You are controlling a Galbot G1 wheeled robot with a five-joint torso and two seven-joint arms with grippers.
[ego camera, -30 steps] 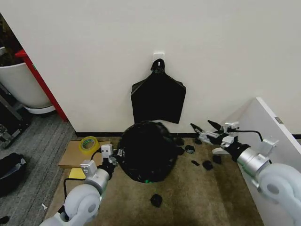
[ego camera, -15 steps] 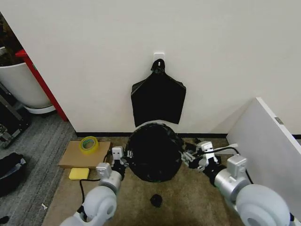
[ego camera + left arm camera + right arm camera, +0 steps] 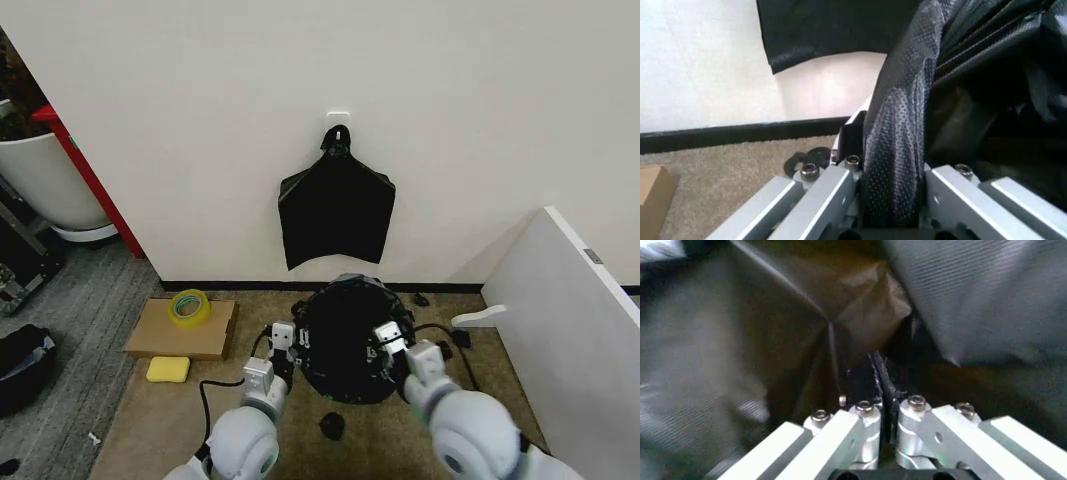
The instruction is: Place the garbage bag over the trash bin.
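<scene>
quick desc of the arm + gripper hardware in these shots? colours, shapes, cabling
Both arms have rounded, glossy pale-grey shells ending in silver cylindrical wrists. The left gripper and right gripper each carry a small white boxy block on top. A black cable loops from the left wrist down over the carpet; another black cable trails by the right wrist. In the wrist views the fingers are flat brushed-aluminium bars with hex-socket screws.

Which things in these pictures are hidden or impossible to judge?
- Bin: head view, the bag covers it, so its rim and the fit cannot be checked.
- Left tool tips: left wrist view, buried in bag film.
- Right tool tips: right wrist view, lost in dark folds.
- Scrap on the carpet: head view, too small to identify.
</scene>
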